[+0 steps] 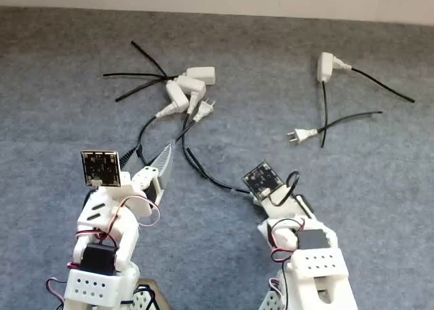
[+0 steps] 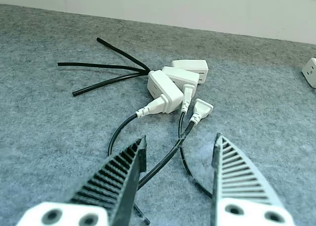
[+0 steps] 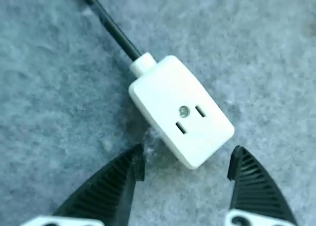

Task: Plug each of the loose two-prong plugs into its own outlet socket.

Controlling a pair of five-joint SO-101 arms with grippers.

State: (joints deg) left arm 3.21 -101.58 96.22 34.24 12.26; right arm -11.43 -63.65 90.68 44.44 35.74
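Three white outlet sockets (image 2: 180, 77) lie bunched at the back left, seen as a cluster (image 1: 188, 85) in the high view. Two of them have white plugs (image 2: 154, 106) in or against them. A loose two-prong plug (image 2: 201, 108) on a black cord lies just in front of them, also in the high view (image 1: 203, 110). My left gripper (image 2: 180, 138) is open, short of that plug, over its cord. My right gripper (image 3: 187, 151) is open, its fingers on either side of the end of another white socket (image 3: 180, 110). A second loose plug (image 1: 303, 135) lies at the right.
Another white socket (image 1: 325, 66) with black cords lies at the back right. Black cords (image 1: 203, 171) run over the grey carpet between the two arms. Cut cord ends (image 1: 135, 79) fan out at the back left.
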